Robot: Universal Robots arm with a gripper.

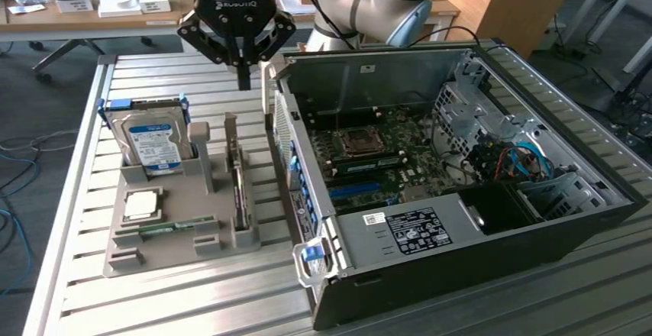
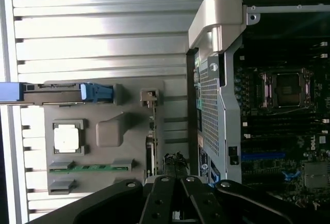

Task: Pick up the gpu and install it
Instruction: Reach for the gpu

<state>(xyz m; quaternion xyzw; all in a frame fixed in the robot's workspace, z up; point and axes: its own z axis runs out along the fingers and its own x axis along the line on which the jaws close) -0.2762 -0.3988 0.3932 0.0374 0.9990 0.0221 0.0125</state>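
The gpu (image 1: 237, 179) stands on edge in a slot of the grey holder (image 1: 163, 256), next to the open computer case (image 1: 570, 221). Edge-on, it shows as a thin green card with a metal bracket. In the wrist view the gpu (image 2: 150, 136) runs as a narrow strip between the holder's block and the case wall. My gripper (image 1: 243, 82) hangs high above the table beside the card, its fingers shut together and holding nothing. In the wrist view the gripper (image 2: 174, 182) sits over the gap between holder and case.
On the holder also stand a silver hard drive (image 1: 153, 143) with a blue-white label, a CPU (image 1: 140, 204) and a narrow RAM stick (image 1: 171, 227). The motherboard (image 1: 377, 160) lies exposed inside the case. A desk with clutter (image 1: 112, 4) stands behind.
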